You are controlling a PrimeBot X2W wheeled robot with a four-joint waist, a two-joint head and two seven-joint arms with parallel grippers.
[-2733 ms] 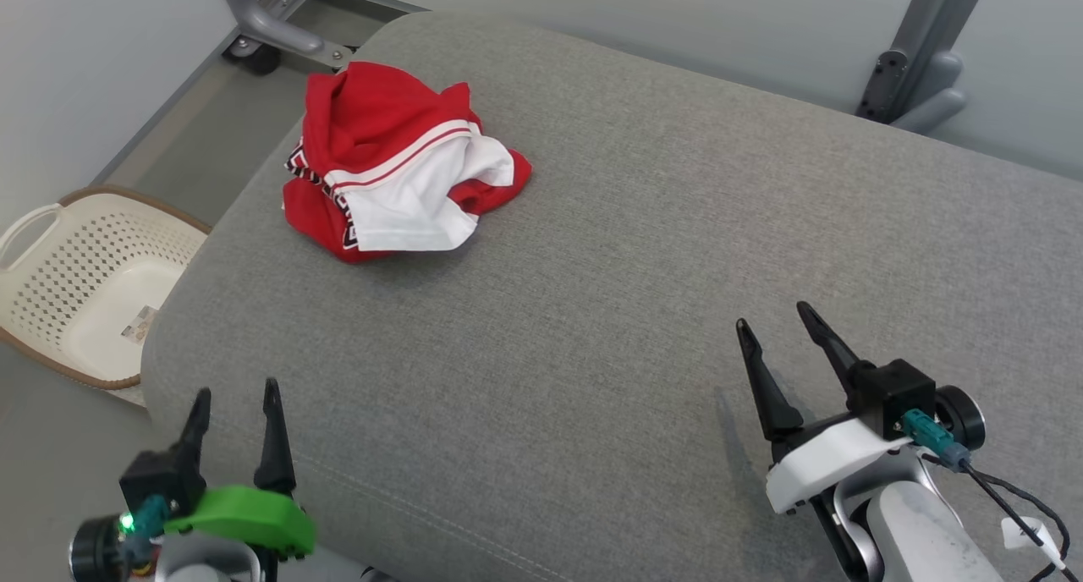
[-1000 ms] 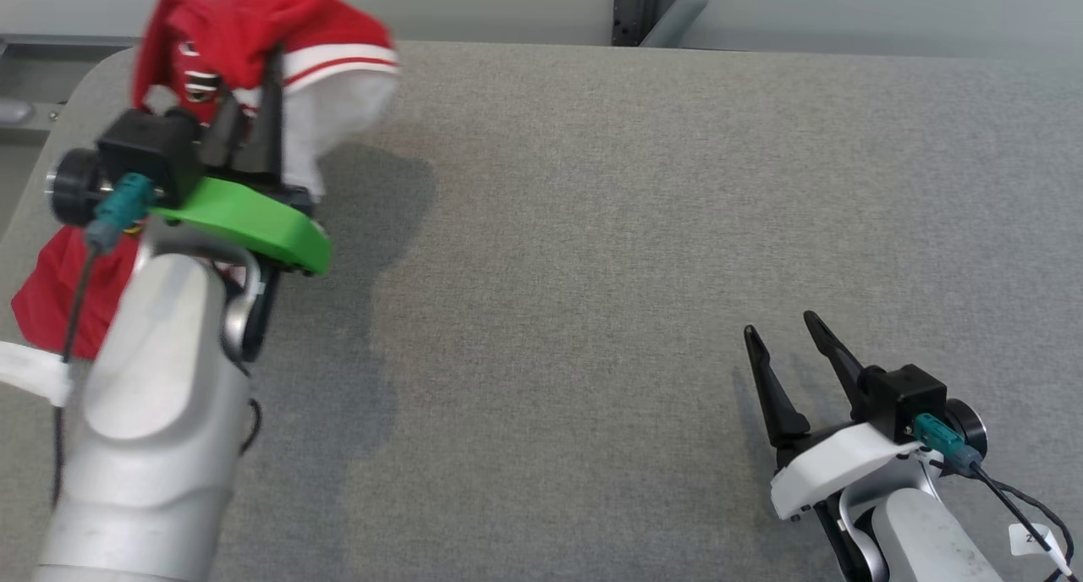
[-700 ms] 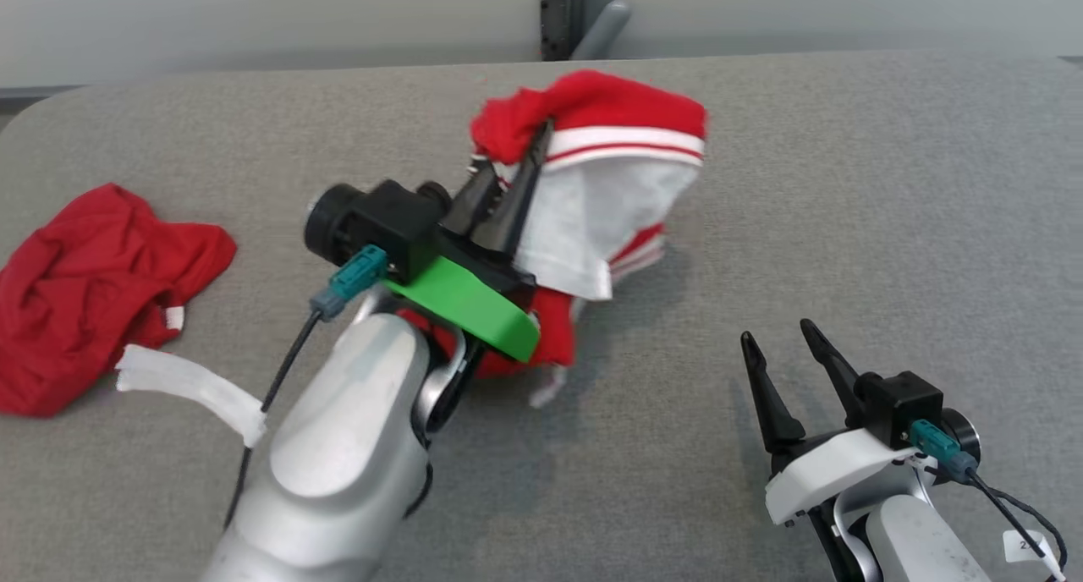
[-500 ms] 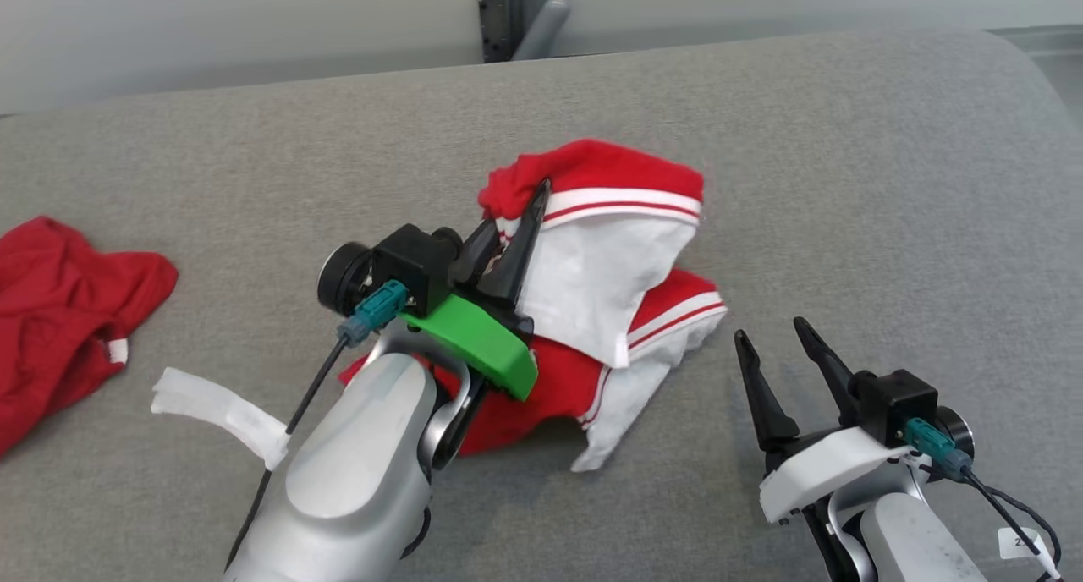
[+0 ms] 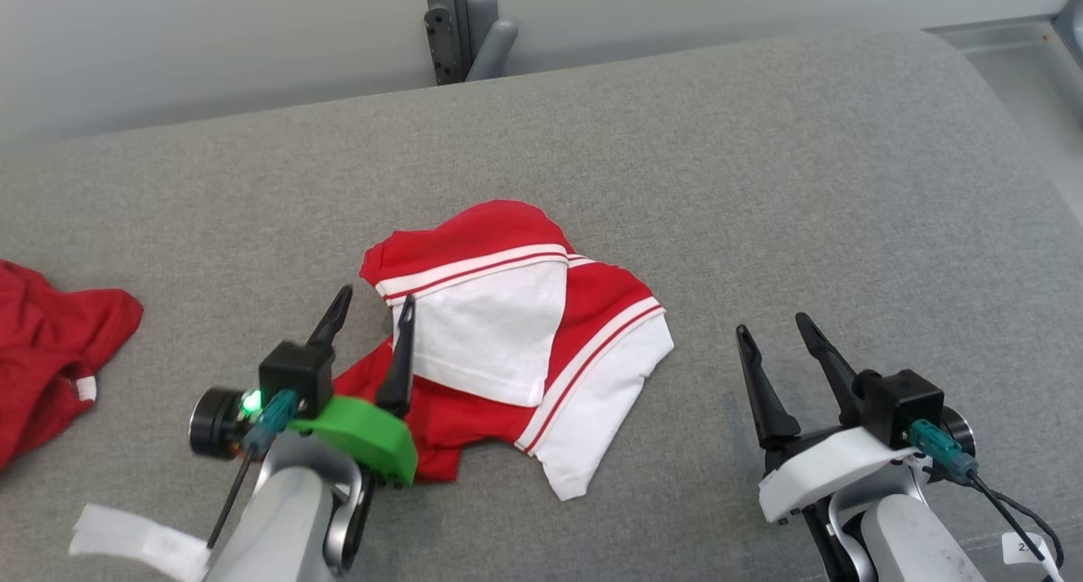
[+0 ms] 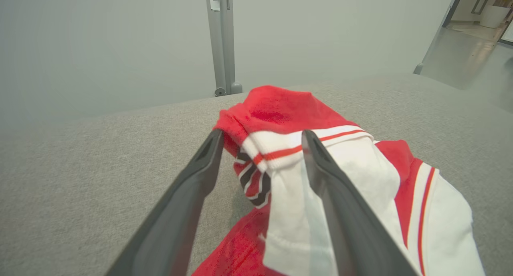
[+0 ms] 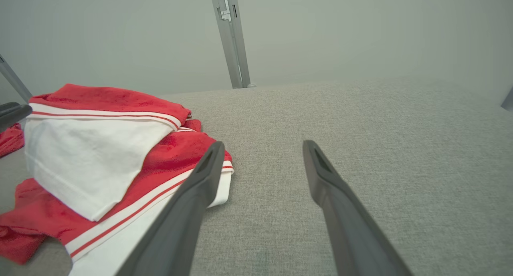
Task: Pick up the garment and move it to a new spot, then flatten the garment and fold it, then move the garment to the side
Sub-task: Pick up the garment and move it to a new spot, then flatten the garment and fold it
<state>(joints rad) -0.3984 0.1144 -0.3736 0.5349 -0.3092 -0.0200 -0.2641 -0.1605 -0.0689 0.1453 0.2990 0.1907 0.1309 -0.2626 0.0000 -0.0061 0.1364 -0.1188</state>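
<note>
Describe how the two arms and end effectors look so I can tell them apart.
The left end effector has a green mount; the right end effector has a white mount. Both carry two long tapering black fingers, teal connectors with dark cables, and silver-grey forearms.

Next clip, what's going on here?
A red-and-white garment lies loosely folded over itself in the middle of the grey cushion. The left gripper is at its left edge with jaws open, holding nothing. The right gripper rests open to the garment's right, apart from it. A second red garment lies off to the left.
</note>
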